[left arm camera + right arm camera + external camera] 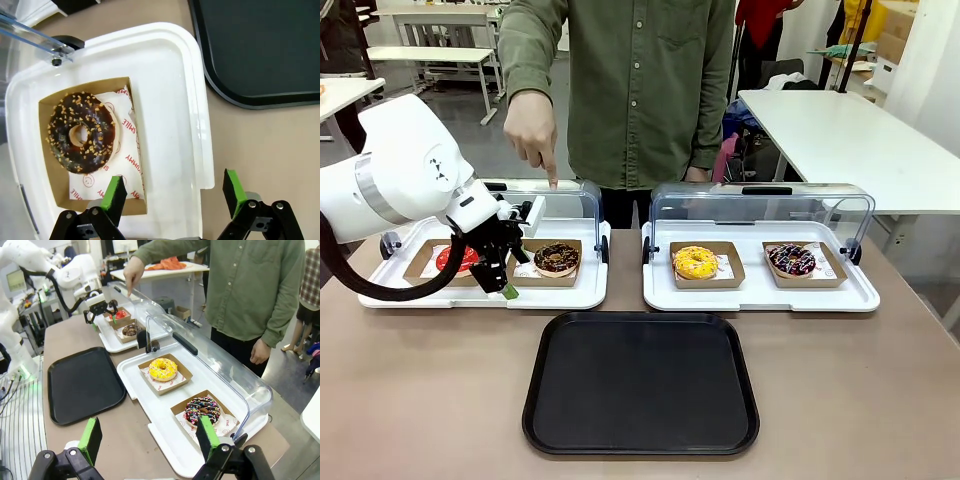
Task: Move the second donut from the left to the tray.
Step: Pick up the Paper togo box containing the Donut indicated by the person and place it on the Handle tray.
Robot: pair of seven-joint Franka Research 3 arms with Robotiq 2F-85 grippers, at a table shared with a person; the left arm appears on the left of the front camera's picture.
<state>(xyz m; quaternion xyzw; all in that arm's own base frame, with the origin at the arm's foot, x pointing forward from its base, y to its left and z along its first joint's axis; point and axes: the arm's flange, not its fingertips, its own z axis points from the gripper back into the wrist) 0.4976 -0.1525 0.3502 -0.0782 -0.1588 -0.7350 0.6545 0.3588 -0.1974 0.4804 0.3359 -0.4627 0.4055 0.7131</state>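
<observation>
Two grippers are on record, both with fingers spread wide and nothing between them. The left gripper [498,285] hangs beyond the tray [640,385], off its far left corner. The right gripper [147,425] waits off the tray's right side, above the table edge.

Item of interest: the second donut from the left [557,258] sits in its cardboard holder [55,186] inside a white display tray [570,296], just past the tray's far left corner, with the clear lid raised. It is not yet lifted. A person's hand [532,130] points down from farther beyond the tray, above that donut.

Finding: the left wrist view shows the approach off-centre. One green pad stands over the holder's corner, the other over the display tray's rim on the side toward the tray; the donut lies ahead of the fingers, not between them.

Recommendation: carry the gripper farther from the tray until the holder's opposite walls fall between the pads. Then descend squarely and close on the cardboard rather than the glaze, which looks likely to smear. Lift straight up to clear the display tray's rim before travelling back to the tray.
</observation>
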